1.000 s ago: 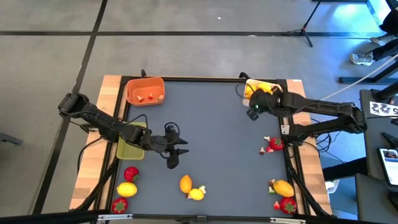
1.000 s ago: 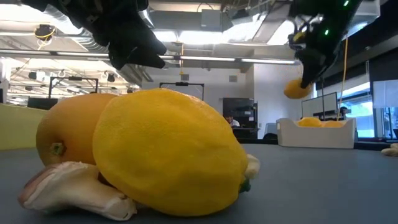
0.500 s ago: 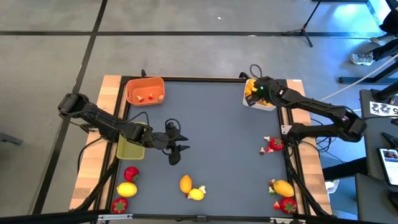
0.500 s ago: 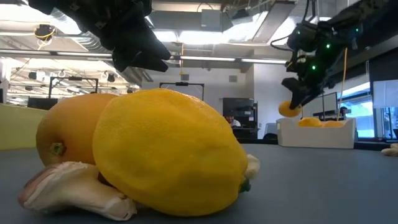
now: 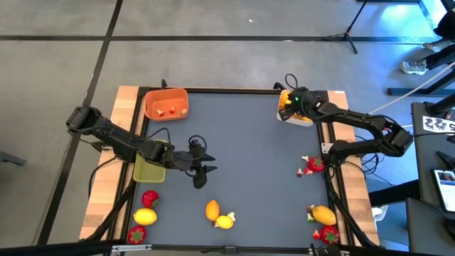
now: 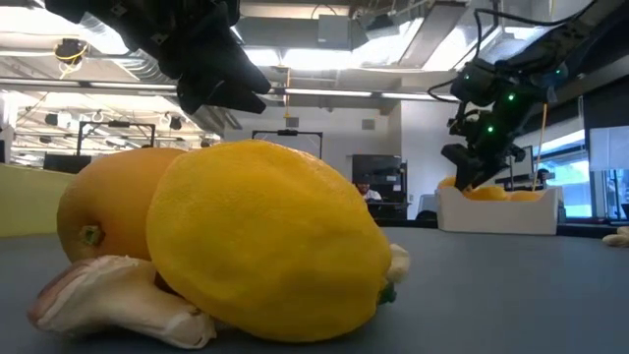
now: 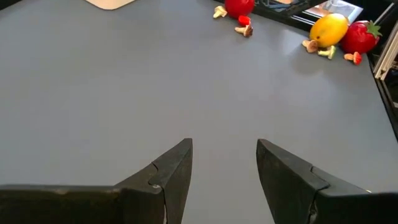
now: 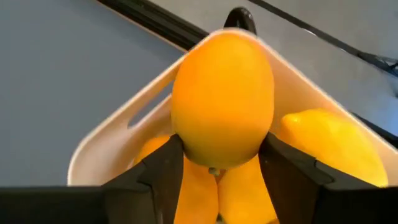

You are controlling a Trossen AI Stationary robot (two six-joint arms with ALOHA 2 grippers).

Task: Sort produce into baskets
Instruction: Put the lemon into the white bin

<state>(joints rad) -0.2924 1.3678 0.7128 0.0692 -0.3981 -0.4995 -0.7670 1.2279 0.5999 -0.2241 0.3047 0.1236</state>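
A dark grey table [image 5: 242, 156] with wooden side strips stands on a grey floor; the low view looks past it into a bright workshop with ceiling lights and ducts. Three baskets sit along the table's edges: an orange basket [image 5: 166, 104] at the far left corner with small red bits inside, a yellow-green basket [image 5: 149, 169] on the left edge, and a white basket [image 5: 296, 114] at the far right corner, already holding yellow fruit. Loose produce lies along the near side: an orange [image 5: 212, 209] touching a lemon [image 5: 225, 222], a strawberry [image 5: 150, 198] beside another lemon [image 5: 144, 217] at the near left, and a third lemon [image 5: 323, 214] with red pieces at the near right. The right arm reaches across to the white basket, its right gripper [image 8: 219, 163] lowered over the basket's opening with both fingers parted over an orange fruit [image 8: 222, 99] it has let go. The left arm stretches in from the left edge, well above the bare table, and the left gripper [image 7: 224, 163] has its fingers parted with nothing between them, just beside the yellow-green basket.
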